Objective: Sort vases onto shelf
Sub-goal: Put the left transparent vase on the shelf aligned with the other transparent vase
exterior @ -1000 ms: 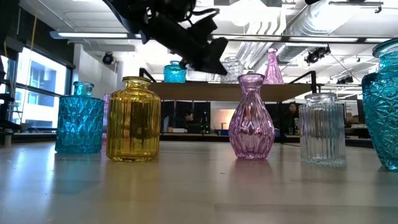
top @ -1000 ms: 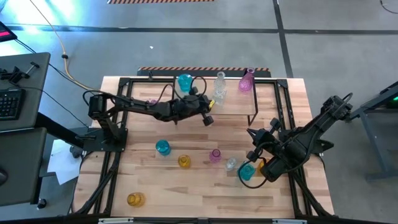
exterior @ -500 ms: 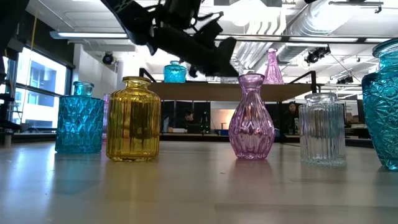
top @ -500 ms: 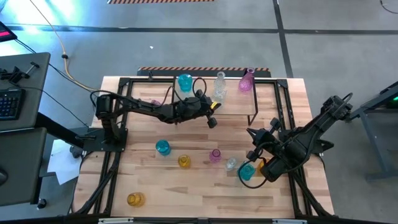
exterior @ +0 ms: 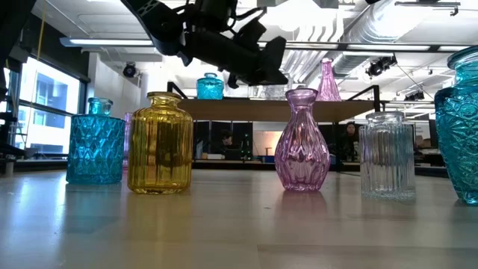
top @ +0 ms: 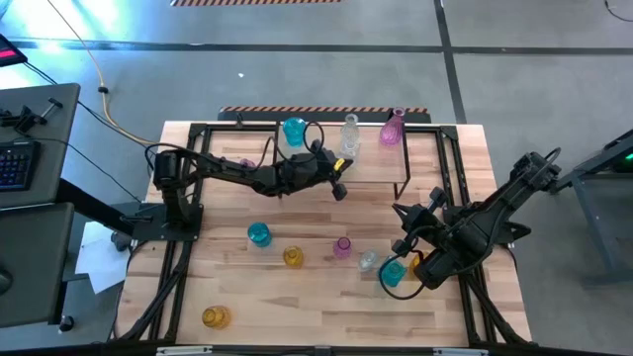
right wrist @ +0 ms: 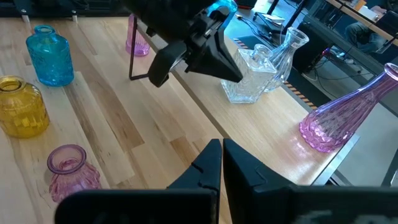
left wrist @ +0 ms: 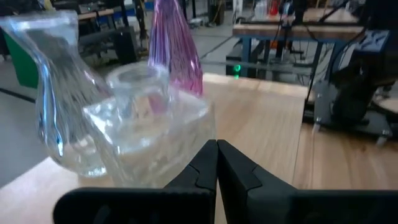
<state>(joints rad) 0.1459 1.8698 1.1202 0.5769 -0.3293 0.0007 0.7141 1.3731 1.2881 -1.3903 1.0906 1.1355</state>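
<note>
On the tabletop (top: pixel 316 307), going left to right, an amber jar (top: pixel 215 317), a teal bottle (top: pixel 258 234), a yellow jar (top: pixel 293 257) and a pink vase (top: pixel 342 247) wait unsorted. Above them the left tool (top: pixel 339 187) hangs clenched and empty by the shelf (top: pixel 376 163), just beside a clear bottle (left wrist: pixel 149 130) already standing there, likely just set down. The right tool (top: pixel 401 215), clenched on nothing, waits over the tabletop's right side.
</note>
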